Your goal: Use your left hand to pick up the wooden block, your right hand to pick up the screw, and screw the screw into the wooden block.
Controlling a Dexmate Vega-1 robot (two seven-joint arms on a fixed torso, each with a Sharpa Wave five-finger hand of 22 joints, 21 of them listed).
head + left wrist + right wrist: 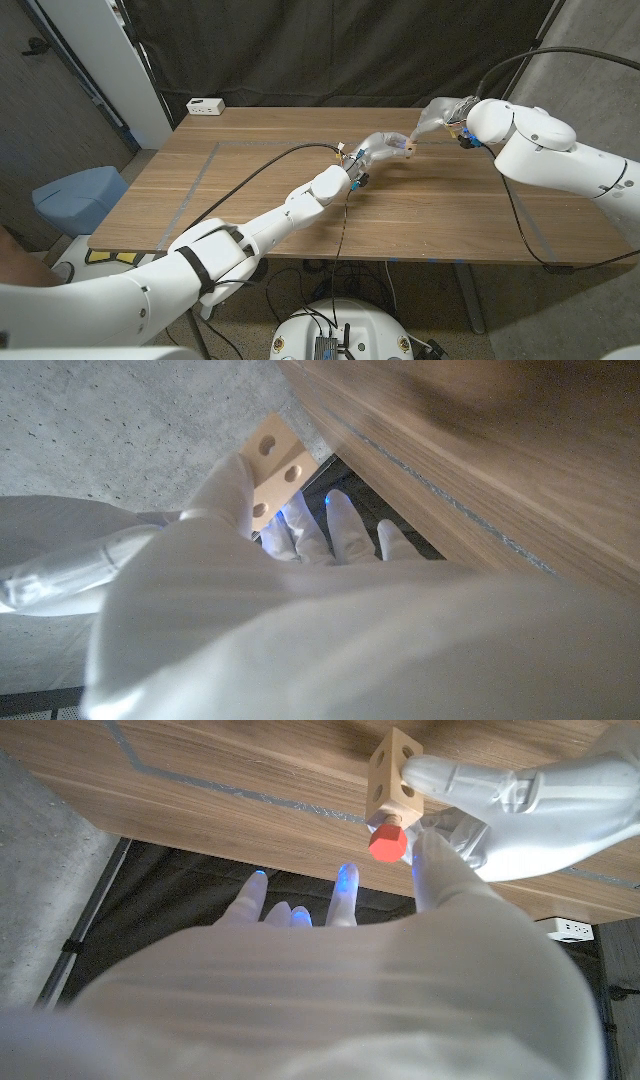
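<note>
White left arm: reaches from the near corner across the wooden table (250, 170) toward its middle.
Left hand (378, 152): raised over the table, fingers closed round the wooden block (408, 148), which it holds clear of the surface.
Wooden block, seen from the left wrist: pale, with round holes in its face, pinched at the fingertips (230, 480).
Screw (386, 843): red head, set against the block's far side and touching it.
Right hand (438, 118): just beyond the block; a fingertip (425, 855) is near the screw's head, the other fingers spread apart.
Power strip (206, 105): white, at the far left edge.
</note>
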